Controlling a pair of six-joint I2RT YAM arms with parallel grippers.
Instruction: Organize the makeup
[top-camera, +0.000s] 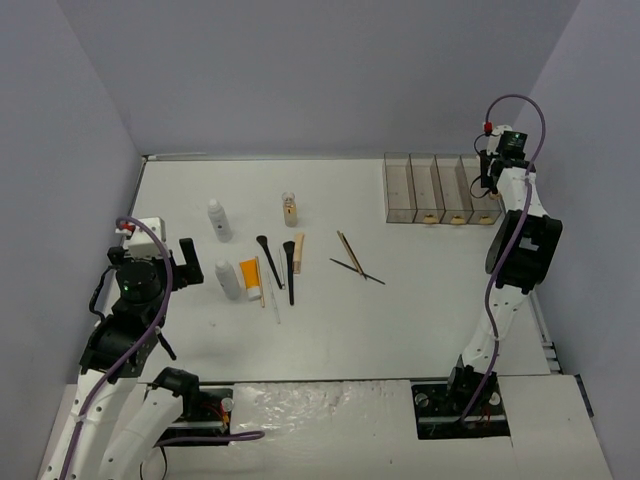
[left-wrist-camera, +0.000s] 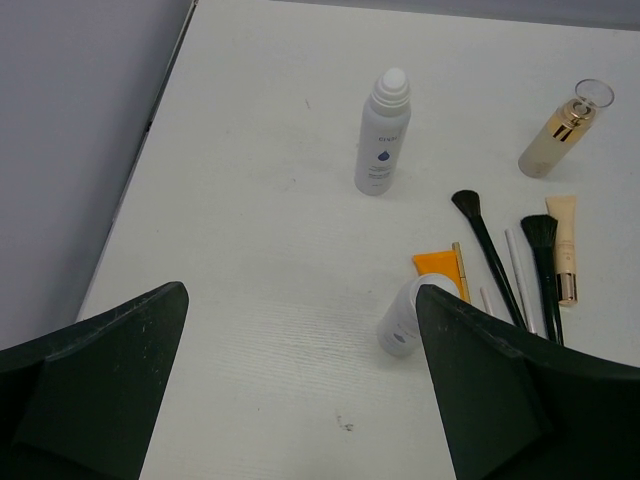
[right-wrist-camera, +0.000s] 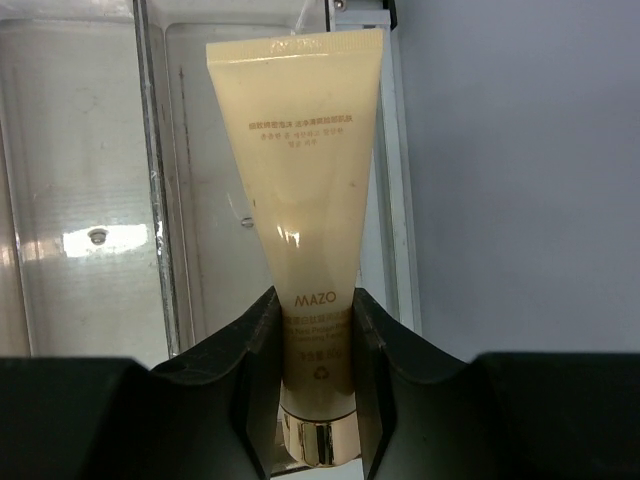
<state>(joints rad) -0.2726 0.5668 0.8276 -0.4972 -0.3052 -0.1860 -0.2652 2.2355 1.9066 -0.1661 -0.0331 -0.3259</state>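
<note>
My right gripper (top-camera: 488, 178) is shut on a beige tube with a gold cap (right-wrist-camera: 310, 170), held over the rightmost compartment of the clear box (top-camera: 440, 188). On the table's left half are two white bottles (top-camera: 217, 220) (top-camera: 228, 280), an orange tube (top-camera: 250, 275), a small glass bottle of tan liquid (top-camera: 290, 208), two black brushes (top-camera: 268, 258) (top-camera: 290, 268), another beige tube (top-camera: 298, 252) and thin pencils (top-camera: 352, 258). My left gripper (top-camera: 190, 265) is open and empty, just left of the nearer white bottle (left-wrist-camera: 403, 320).
The clear box's compartments (right-wrist-camera: 90, 200) look empty in the right wrist view. Grey walls close the table at left, back and right. A thin white stick (left-wrist-camera: 520, 275) lies between the brushes.
</note>
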